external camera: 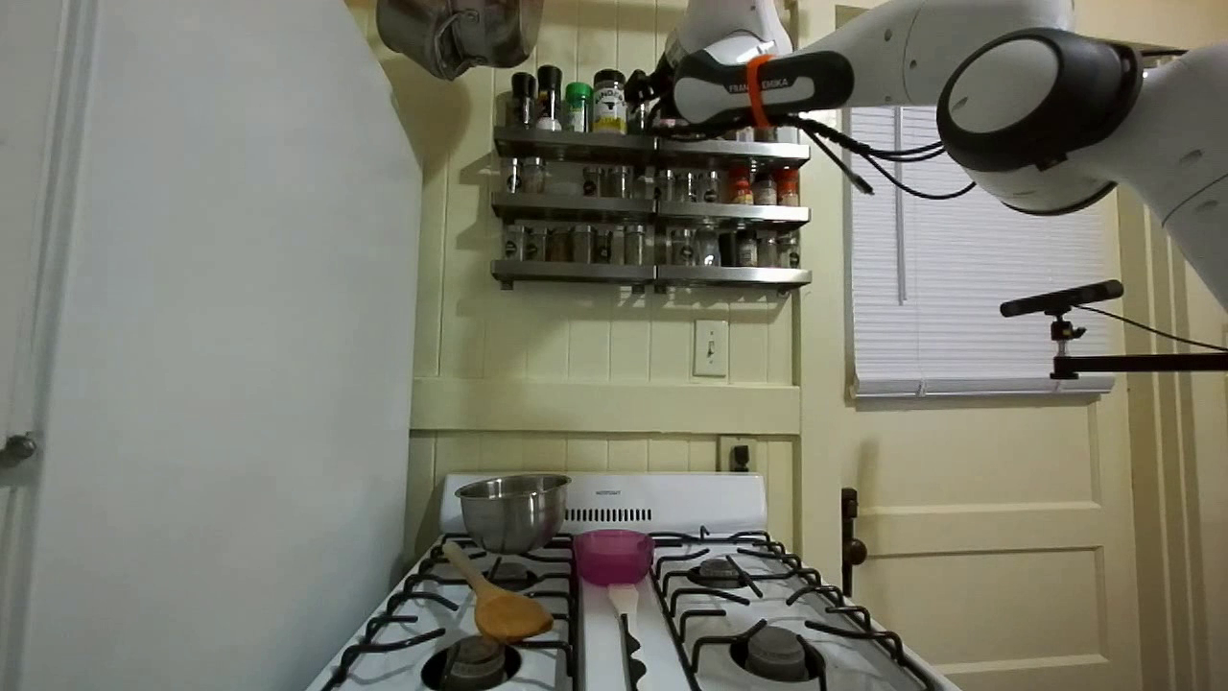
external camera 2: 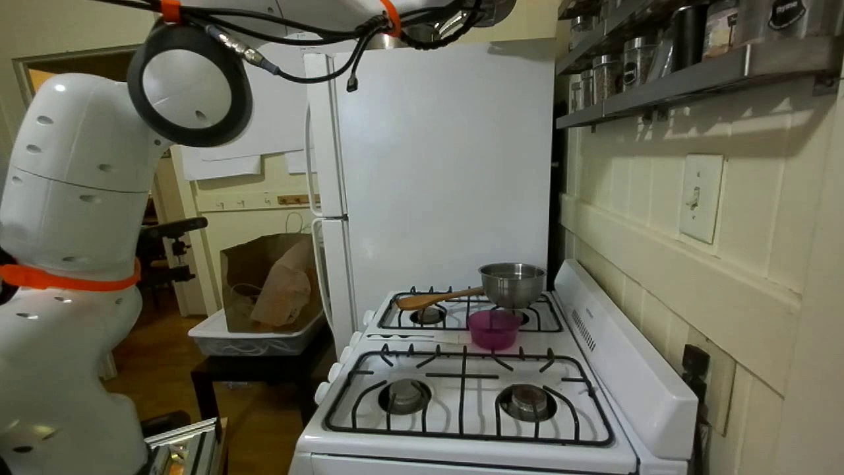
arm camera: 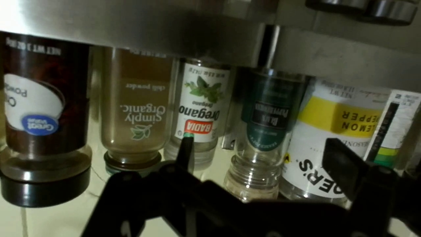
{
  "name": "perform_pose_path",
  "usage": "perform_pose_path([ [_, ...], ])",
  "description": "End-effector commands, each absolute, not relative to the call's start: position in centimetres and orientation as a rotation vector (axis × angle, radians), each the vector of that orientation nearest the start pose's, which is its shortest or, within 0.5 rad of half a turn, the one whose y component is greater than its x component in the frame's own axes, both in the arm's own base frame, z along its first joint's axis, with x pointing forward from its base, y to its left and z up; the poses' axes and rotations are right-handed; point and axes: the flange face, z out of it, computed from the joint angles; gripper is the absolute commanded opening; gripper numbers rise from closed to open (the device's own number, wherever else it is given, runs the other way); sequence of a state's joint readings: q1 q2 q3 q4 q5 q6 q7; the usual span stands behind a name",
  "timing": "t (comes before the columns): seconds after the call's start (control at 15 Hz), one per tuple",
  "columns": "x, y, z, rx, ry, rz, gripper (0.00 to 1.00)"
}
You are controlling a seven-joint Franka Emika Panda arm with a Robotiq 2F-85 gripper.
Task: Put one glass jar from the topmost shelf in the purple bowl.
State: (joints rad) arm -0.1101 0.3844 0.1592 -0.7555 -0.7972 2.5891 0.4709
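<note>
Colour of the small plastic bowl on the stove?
Magenta-pink; the bowl shows best in an exterior view.

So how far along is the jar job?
Barely started: the gripper is up at the topmost shelf. In hand: no jar yet; its fingers stand open, facing a green-labelled glass jar. Left: gripping and lifting a jar, then setting it in the purple bowl, where none shows.

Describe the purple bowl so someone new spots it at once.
Find the white stove. Toward the back of its centre strip sits the purple bowl. Its magenta colour sets it apart from the larger silver pot and the wooden spoon.
</note>
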Motion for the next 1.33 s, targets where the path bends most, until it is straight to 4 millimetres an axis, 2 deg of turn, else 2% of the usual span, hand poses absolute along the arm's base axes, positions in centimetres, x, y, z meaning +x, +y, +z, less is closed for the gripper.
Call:
perform_pose_path([
  [0.0, 63.3, 0.3, 89.9, -2.432, 0.221, -2.464, 1.00],
  [0.13, 63.5, 0.2, 89.7, -2.409, 0.231, -2.460, 1.00],
  [0.2, 63.6, 0.3, 89.7, -2.391, 0.226, -2.461, 0.87],
  [0.27, 63.7, 0.3, 89.7, -2.384, 0.226, -2.462, 0.80],
  [0.4, 63.8, 0.2, 89.5, -2.363, 0.229, -2.464, 0.58],
  [0.6, 64.0, -0.1, 89.3, -2.341, 0.236, -2.470, 0.52],
  [0.73, 64.2, -0.3, 89.2, -2.328, 0.245, -2.473, 0.63],
  [0.93, 64.4, -0.7, 88.9, -2.302, 0.244, -2.488, 0.67],
  [1.0, 64.5, -0.8, 88.8, -2.289, 0.240, -2.488, 0.65],
  [1.07, 64.6, -0.9, 88.7, -2.274, 0.232, -2.490, 0.67],
  [1.27, 64.9, -1.3, 88.4, -2.221, 0.207, -2.503, 0.55],
])
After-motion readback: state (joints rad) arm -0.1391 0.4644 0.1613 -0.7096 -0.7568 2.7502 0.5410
